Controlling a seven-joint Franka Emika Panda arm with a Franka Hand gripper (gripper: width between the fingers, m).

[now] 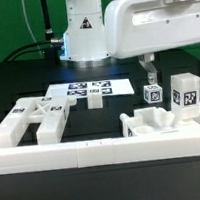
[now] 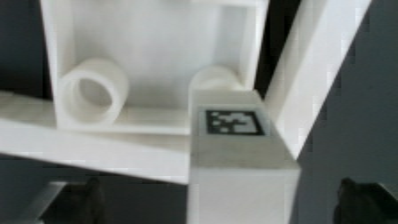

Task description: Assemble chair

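Both fingers (image 2: 71,203) of the end effector (image 2: 214,206) stand wide apart, seemingly flanking a tagged chair leg (image 2: 240,165).

On my worktop (image 1: 16,82): marker board (image 1: 87,91) centre; cut-out frame (image 1: 35,120) at exterior view's left; 1 upright leg (image 1: 185,91) at its right.

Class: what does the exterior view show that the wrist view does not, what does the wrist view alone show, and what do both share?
Only the exterior view: the marker board, the robot arm and the cut-out frames on that view's left.
Only the wrist view: a close look from above at the round hole through a white part.
Both: the long border rail, the round hole, white chair parts bearing black-and-white tags, a cube-ended leg outside, a tagged bar up close; whether these match cannot be told.
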